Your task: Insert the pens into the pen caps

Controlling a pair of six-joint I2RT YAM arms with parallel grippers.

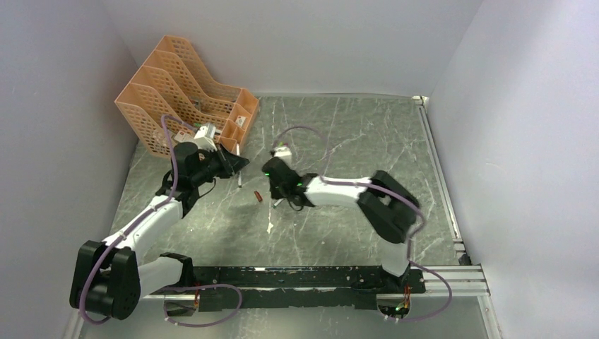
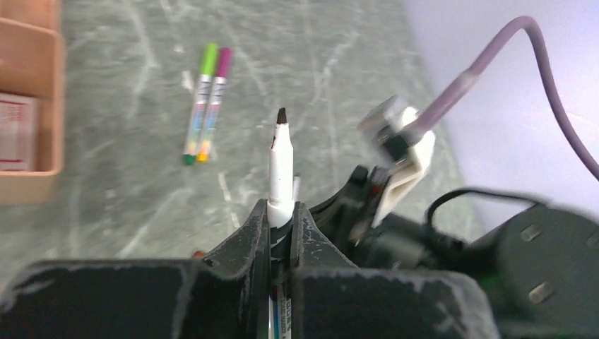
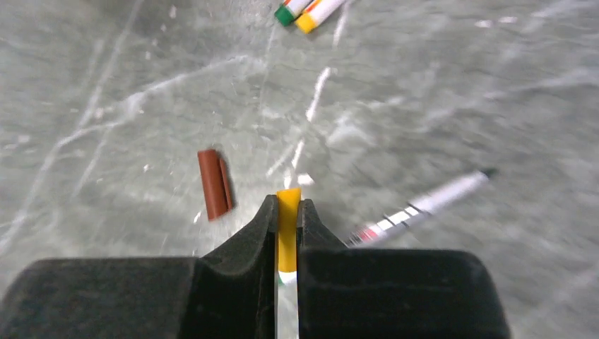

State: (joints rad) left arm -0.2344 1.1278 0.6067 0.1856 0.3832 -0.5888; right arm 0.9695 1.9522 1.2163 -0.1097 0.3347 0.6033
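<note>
My left gripper (image 2: 281, 208) is shut on a white pen (image 2: 280, 166), whose bare dark tip points away from the wrist. It hovers in front of the organiser, left of centre (image 1: 239, 164). My right gripper (image 3: 287, 203) is shut on a yellow pen cap (image 3: 287, 226) low over the table, near the middle (image 1: 272, 188). A red-brown pen cap (image 3: 214, 183) lies just left of its fingers. An uncapped pen (image 3: 424, 203) lies to their right. Two capped pens (image 2: 205, 106), green and magenta, lie side by side further off.
An orange file organiser (image 1: 185, 92) stands at the back left, its edge showing in the left wrist view (image 2: 28, 106). A small white scrap (image 1: 270, 227) lies nearer the arm bases. A metal rail (image 1: 441, 176) runs along the table's right edge.
</note>
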